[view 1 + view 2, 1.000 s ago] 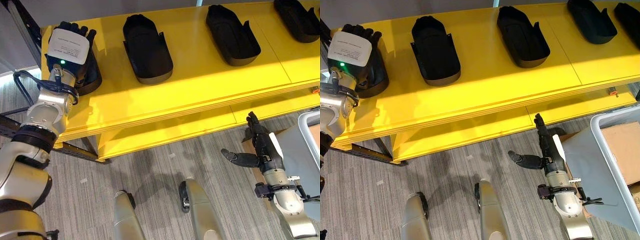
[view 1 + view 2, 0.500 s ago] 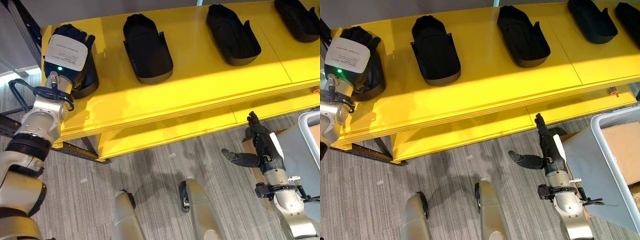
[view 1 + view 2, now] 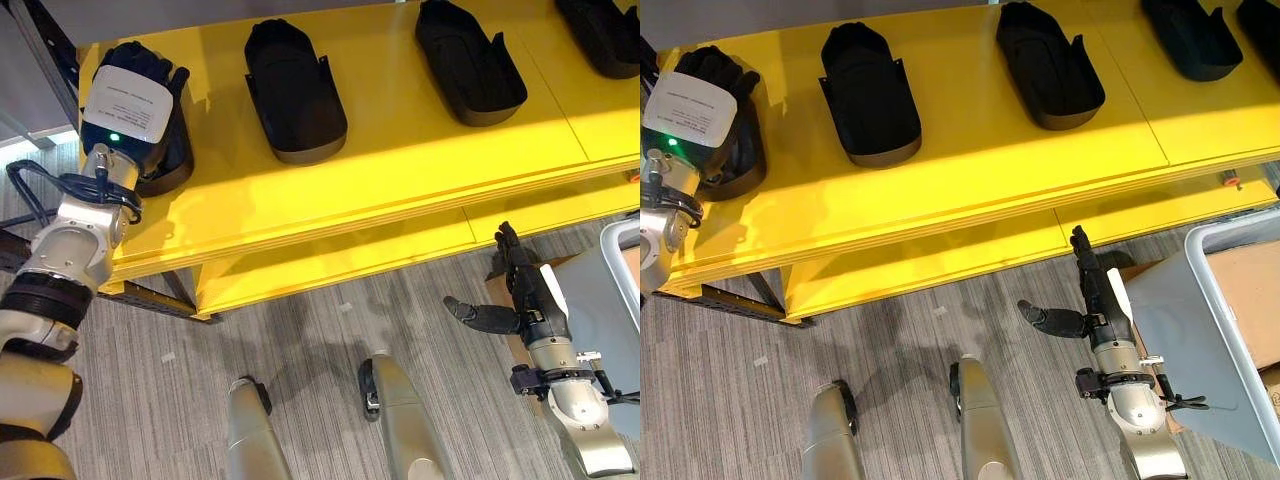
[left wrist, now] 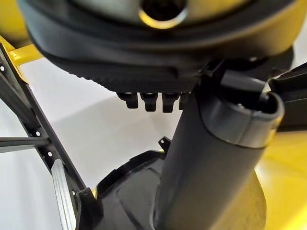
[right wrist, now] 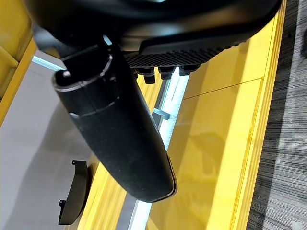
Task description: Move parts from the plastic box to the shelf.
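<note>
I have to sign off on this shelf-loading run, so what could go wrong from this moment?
1. The left hand rests over the black part at the very left end of the yellow shelf, close to the edge; a careless withdrawal might drag that part off.
2. Its fingers are spread open, but they could still catch the part when the hand lifts.
3. The right hand hangs open beside the grey plastic box, in front of the shelf, which it could strike when raised.
</note>
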Available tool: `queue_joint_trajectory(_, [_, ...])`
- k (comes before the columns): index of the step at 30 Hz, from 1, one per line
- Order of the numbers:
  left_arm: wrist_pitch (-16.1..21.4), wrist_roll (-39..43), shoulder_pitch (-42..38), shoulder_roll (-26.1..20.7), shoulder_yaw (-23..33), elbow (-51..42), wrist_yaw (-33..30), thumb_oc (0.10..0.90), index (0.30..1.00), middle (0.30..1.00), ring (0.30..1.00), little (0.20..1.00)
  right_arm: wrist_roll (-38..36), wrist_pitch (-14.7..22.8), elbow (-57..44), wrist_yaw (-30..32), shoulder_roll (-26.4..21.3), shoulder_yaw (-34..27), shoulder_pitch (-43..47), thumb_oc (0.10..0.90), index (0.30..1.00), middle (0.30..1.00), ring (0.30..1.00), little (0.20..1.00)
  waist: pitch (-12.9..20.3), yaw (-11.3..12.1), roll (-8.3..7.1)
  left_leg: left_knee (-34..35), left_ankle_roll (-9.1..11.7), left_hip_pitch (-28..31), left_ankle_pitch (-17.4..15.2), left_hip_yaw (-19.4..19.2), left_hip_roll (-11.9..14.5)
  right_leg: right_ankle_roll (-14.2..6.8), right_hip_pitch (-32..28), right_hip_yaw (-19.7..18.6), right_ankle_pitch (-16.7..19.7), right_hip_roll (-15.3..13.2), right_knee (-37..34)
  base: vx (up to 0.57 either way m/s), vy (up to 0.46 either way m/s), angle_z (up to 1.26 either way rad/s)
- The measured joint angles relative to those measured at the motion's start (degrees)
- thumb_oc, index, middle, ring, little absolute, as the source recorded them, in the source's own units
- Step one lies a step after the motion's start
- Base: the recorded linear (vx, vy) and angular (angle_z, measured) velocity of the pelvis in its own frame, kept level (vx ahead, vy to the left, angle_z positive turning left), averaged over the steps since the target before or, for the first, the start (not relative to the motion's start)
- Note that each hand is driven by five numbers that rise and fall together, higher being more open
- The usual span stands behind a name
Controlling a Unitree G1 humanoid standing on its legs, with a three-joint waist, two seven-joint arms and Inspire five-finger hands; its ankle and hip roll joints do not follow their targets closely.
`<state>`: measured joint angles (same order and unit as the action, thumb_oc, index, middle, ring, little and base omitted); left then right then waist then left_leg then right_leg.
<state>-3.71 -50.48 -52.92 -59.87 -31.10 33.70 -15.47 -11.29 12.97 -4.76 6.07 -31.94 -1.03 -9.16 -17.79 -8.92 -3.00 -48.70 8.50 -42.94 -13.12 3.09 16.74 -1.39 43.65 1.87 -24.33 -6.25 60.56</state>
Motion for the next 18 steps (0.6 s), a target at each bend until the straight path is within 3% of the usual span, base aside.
queue_joint_trajectory(18, [1.08,-1.70,0.80,-2.71,-0.08,3.94,-0.08,0.900,1.000,1.000,1.000,1.000,0.06,0.04,-0.07,0.01,0.00,-0.24,0.01,0.900,1.000,1.000,1.000,1.000,-0.12,0.09,0.21,0.00,0.00,0.03,0.00,-0.07,0.02,0.00,0.04,-0.07,0.00,0.02,-0.01,0.00,0.000,0.00])
